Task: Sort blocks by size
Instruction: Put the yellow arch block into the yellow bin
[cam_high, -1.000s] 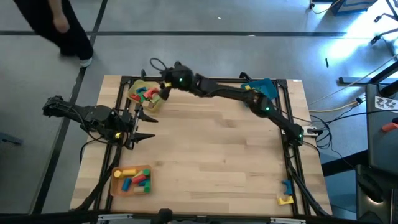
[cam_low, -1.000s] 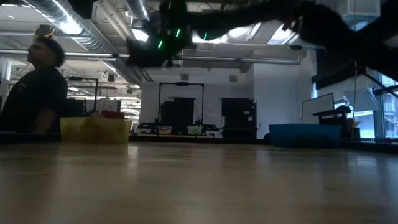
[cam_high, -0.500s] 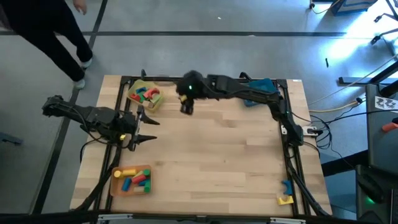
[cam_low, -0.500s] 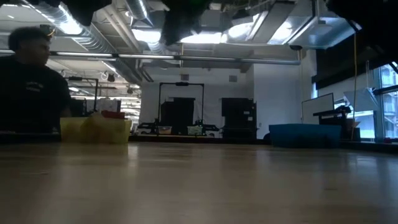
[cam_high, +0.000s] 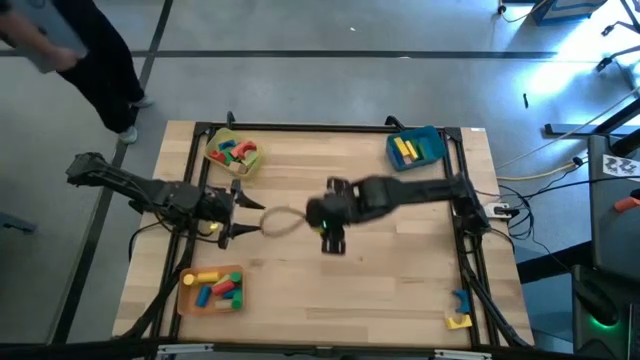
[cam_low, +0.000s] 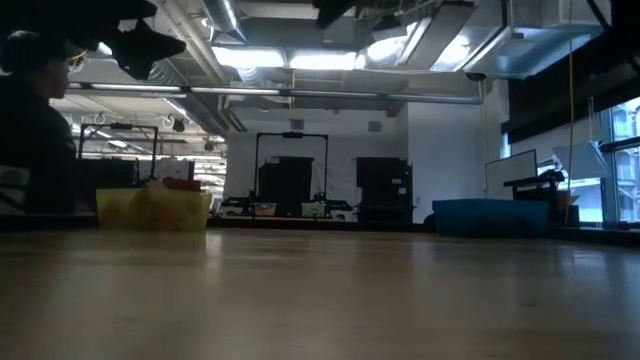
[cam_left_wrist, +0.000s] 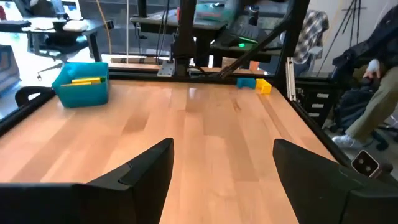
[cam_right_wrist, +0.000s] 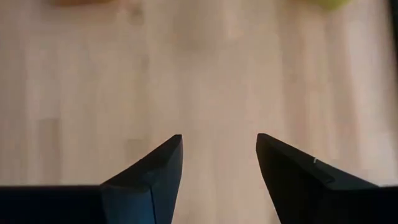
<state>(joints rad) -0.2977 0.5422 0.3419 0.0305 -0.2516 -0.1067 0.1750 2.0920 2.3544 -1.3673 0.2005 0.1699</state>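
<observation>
Wooden table (cam_high: 380, 290) carried blocks (cam_high: 232, 153) in the far-left yellow tray (cam_high: 215, 140). Right gripper (cam_high: 333, 241) hung open and empty mid-table; left gripper (cam_high: 243, 210) open at left. Risk, I judge: both arms near, so they could collide.

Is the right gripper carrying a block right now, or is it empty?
Empty. The right gripper has its fingers apart with only bare table showing between them; from above it hangs over the table's middle.

Light wooden table (cam_high: 380, 280), yellow tray (cam_high: 232, 153), blue tray (cam_high: 416, 148), orange tray (cam_high: 211, 290), loose blue and yellow pieces (cam_high: 458, 309) at one corner.
</observation>
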